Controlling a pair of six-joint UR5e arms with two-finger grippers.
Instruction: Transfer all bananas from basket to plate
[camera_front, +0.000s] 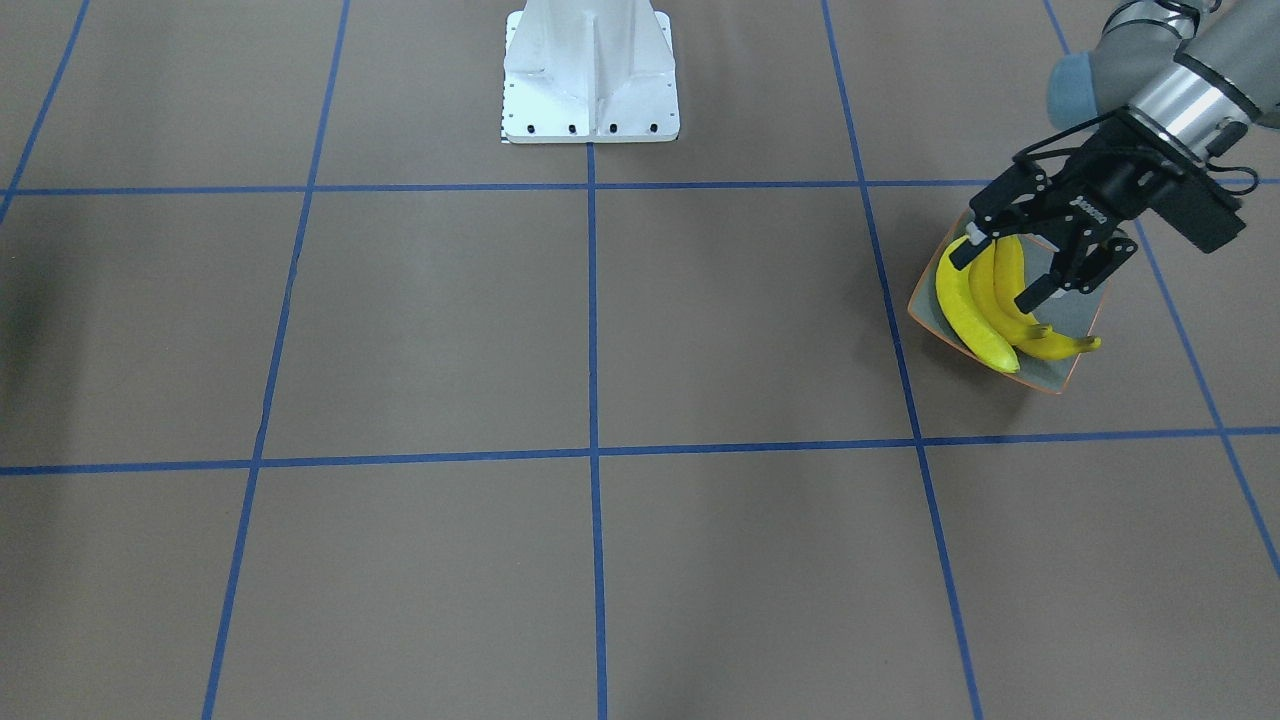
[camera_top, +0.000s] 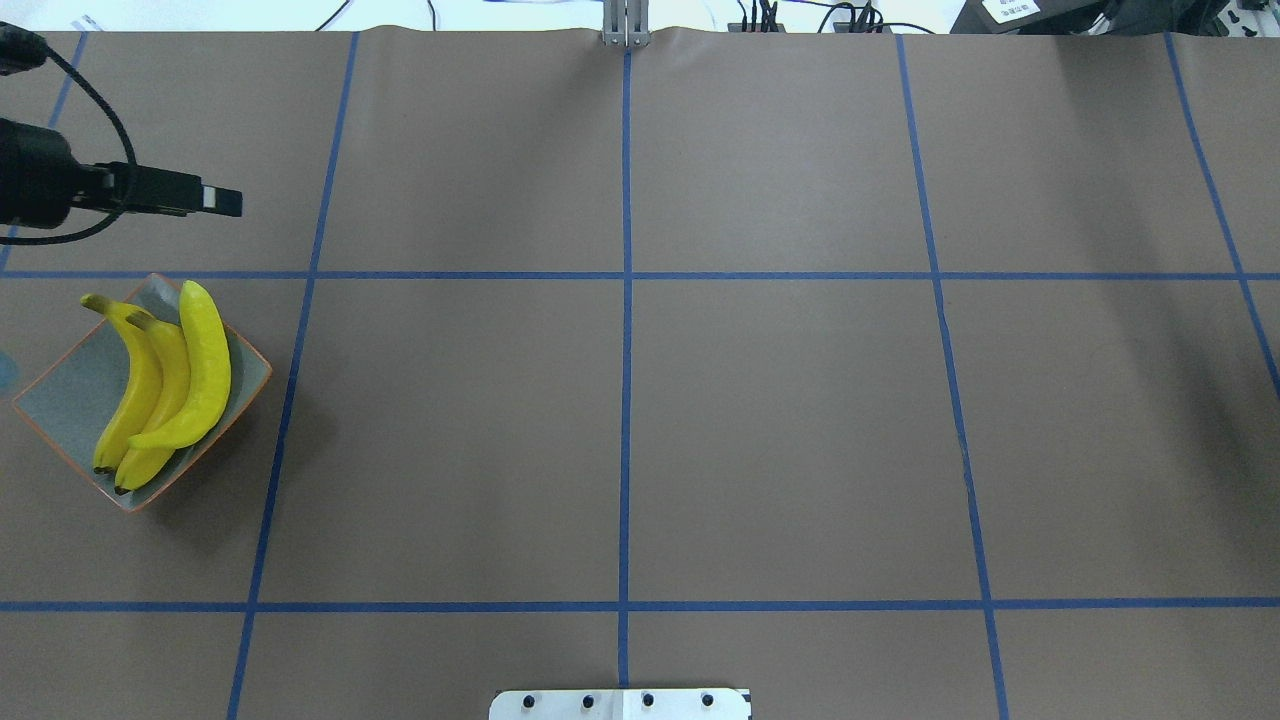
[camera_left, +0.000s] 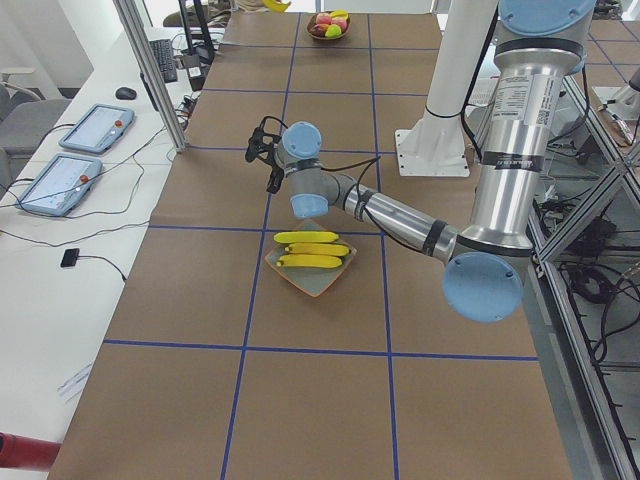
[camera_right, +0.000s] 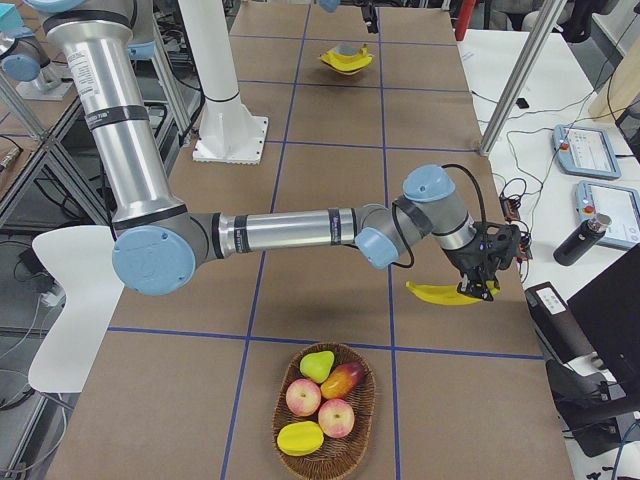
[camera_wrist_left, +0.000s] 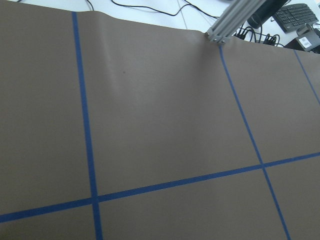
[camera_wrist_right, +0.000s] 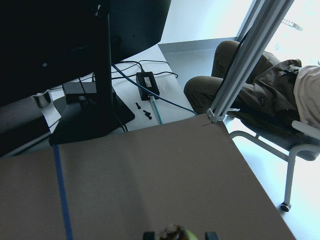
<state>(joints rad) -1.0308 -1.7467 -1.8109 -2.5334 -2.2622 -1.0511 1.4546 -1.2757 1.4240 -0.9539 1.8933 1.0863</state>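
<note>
Right gripper (camera_right: 478, 288) clamps my fourth banana (camera_right: 440, 293), left gripper (camera_front: 996, 275) hangs spread above three bananas (camera_top: 170, 390) on the plate (camera_top: 70, 400); one delivery remains, I judge.

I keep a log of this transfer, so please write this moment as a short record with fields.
on plate: three bananas lie side by side on the plate
fourth banana: in the air, outside the basket, gripped by the right gripper
basket: other fruit only; no banana visible
left gripper: open, empty, raised near the plate
left to do: bring the fourth banana to the plate
</note>
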